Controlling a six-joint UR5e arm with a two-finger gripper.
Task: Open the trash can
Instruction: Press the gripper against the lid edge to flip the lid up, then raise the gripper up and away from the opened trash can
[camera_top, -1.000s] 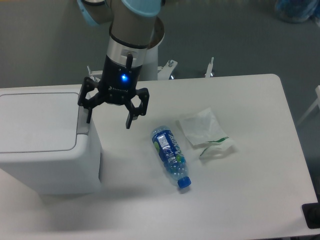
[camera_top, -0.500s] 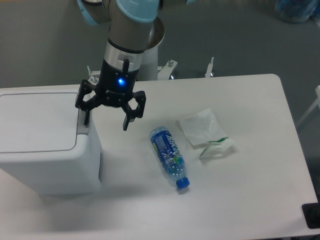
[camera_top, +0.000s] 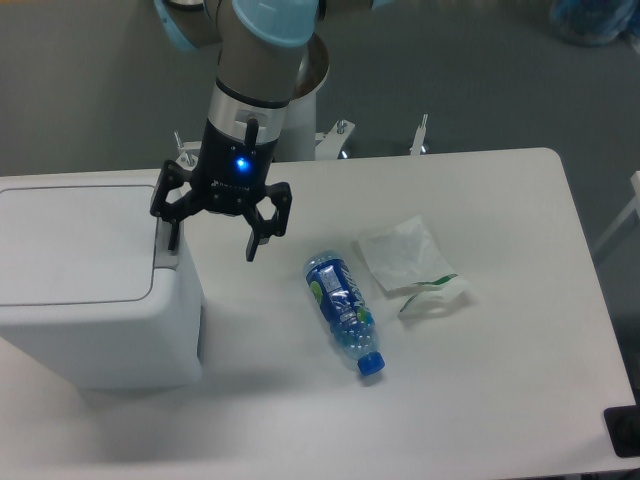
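My hand: my black two-finger gripper hung over the right edge of the bin with its fingers spread wide and nothing between them; a blue light glowed on its body.
Left finger: its tip was down at the grey push-button tab on the bin's right side; I could not tell whether it touched.
Right finger: its tip hung off the bin, above the bare table.
Trash can: the large boxy white plastic trash can with rounded corners stood at the left of the white table, its flat rectangular lid lying shut.
Bottle: a clear plastic bottle with a blue label and blue cap lay on its side near the middle of the table, cap toward the near edge, well apart from my fingers.
Wrapper: a crumpled white plastic wrapper with green marks lay just right of the bottle.
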